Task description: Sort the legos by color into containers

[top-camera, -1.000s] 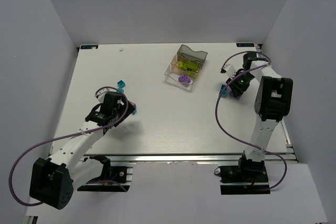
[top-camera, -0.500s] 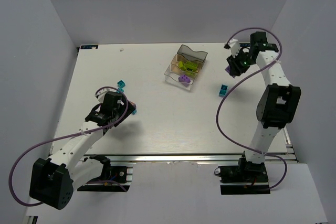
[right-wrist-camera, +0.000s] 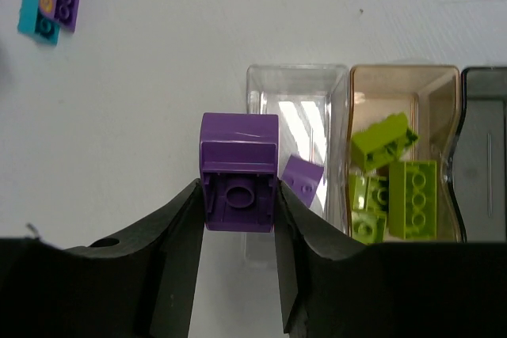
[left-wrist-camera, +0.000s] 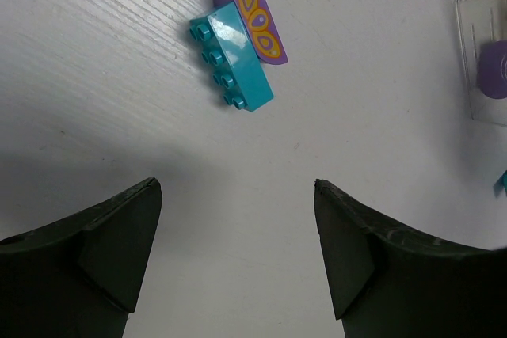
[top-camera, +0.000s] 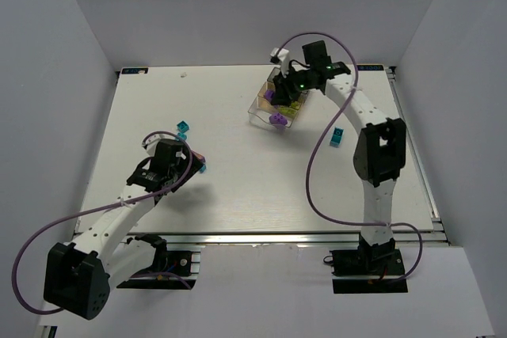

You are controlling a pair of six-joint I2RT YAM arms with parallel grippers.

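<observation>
Brick [right-wrist-camera: 238, 172], purple, hollow underside upward

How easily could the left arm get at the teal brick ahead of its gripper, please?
Probably yes: the left gripper is open and empty, and the teal brick lies on bare table ahead of it with nothing between. A purple piece touches its far side.
</observation>
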